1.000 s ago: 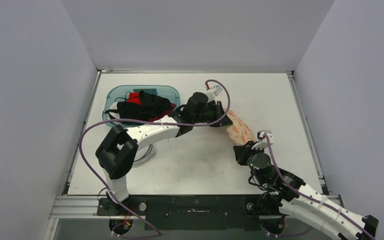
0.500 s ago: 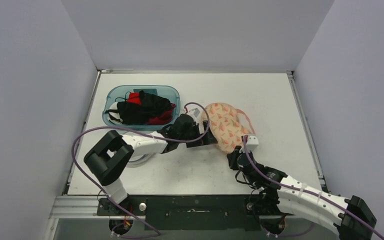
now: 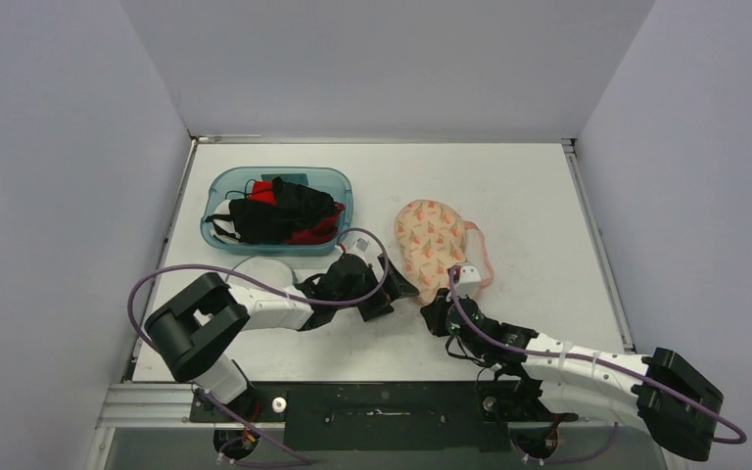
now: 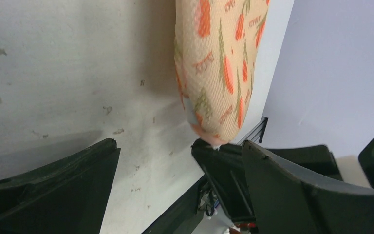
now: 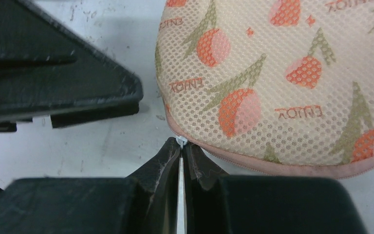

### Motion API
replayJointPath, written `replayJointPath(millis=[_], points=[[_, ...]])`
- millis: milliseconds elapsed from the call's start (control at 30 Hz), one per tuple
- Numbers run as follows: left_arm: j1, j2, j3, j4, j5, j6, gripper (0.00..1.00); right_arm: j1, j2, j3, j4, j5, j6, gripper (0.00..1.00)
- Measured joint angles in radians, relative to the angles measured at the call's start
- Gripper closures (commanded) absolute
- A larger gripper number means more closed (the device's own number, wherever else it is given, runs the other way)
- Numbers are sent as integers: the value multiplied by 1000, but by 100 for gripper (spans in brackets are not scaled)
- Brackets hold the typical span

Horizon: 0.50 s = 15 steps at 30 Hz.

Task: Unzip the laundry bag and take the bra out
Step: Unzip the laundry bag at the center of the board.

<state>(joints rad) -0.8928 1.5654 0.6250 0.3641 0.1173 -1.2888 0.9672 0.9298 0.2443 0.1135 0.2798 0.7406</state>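
The laundry bag (image 3: 431, 243), peach mesh printed with orange tulips, lies on the table right of centre; it also fills the right wrist view (image 5: 282, 78) and hangs into the left wrist view (image 4: 219, 63). My right gripper (image 5: 181, 144) is shut on the small white zipper pull (image 5: 180, 141) at the bag's near tip, seen from above at the right gripper (image 3: 437, 305). My left gripper (image 3: 395, 297) stands open just left of that tip, its fingers (image 4: 53, 190) wide apart over bare table and touching nothing. The bra is hidden.
A teal bin (image 3: 341, 180) with black and red garments sits at the back left. A white round object (image 3: 255, 271) lies under the left arm. The two grippers are very close together at the bag's near end.
My left gripper let go of the bag, opened and drew back toward the near edge. The bag came down onto the table. My right gripper shifted left, still shut at the bag's tip.
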Motion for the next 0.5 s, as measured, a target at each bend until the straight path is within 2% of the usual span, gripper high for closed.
replayJointPath(millis=[67, 133, 233, 333, 400, 500], points=[[8, 32, 0, 36, 0, -27, 0, 16, 25, 0, 14, -2, -5, 95], [13, 53, 0, 61, -1, -45, 8, 31, 41, 0, 17, -2, -8, 95], [13, 68, 0, 88, -6, -67, 13, 41, 48, 0, 24, 0, -14, 95], [13, 79, 1, 107, -15, -85, 30, 47, 48, 0, 29, 0, -16, 95], [13, 97, 2, 124, -23, -98, 46, 52, 48, 0, 31, 0, -18, 95], [13, 133, 3, 151, -32, -119, 60, 61, 48, 0, 43, 1, -18, 95]])
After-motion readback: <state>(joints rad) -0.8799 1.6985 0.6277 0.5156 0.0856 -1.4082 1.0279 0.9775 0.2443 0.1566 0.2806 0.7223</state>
